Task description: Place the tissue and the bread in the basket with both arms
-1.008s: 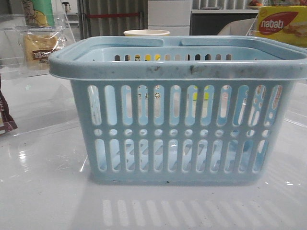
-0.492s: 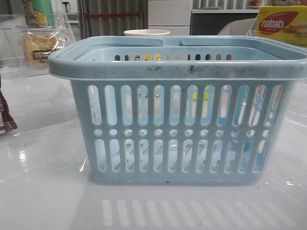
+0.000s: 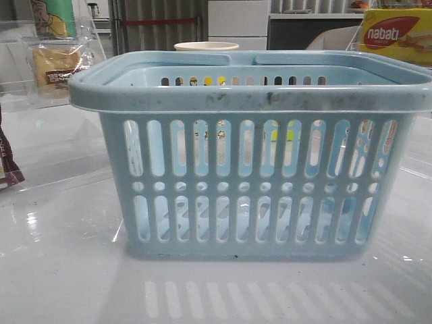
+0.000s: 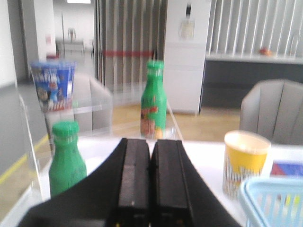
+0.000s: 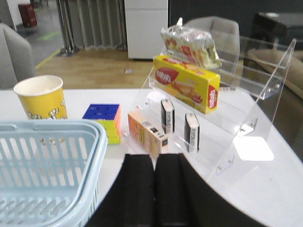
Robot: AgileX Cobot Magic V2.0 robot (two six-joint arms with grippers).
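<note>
Nothing has shifted between the earlier front pictures and this one: the basket (image 3: 250, 155) sits in the same spot on the white table (image 3: 61, 270), and the bread (image 3: 55, 66) in its crinkly clear bag rests on the clear acrylic shelf (image 3: 20, 67) behind the basket's left corner, outside it. Neither of my arms shows in the front view.

My left gripper (image 4: 151, 179) has its two black fingers pressed together with nothing between them; ahead of it stand two green bottles (image 4: 154, 101), a blue printed cup (image 4: 53, 85) and a yellow paper cup (image 4: 245, 158), with a corner of the basket at the edge. My right gripper (image 5: 154, 189) is likewise closed and empty, hanging beside the basket's rim (image 5: 99, 142). Beyond it I see a clear tiered stand (image 5: 236, 118) carrying the yellow Nabati box (image 5: 189, 87), a snack bag (image 5: 189, 45), two small dark packs and an orange carton (image 5: 147, 132), plus a colour cube (image 5: 103, 118) on the table. I cannot say for certain which of these is the tissue.

I judge the task barely begun, the basket holding neither item. To do this step well, I should spread the left fingers before approaching, come at the bread bag from above the shelf edge, pinch the loaf rather than loose plastic, and lift clear of the acrylic wall before swinging over the rim
</note>
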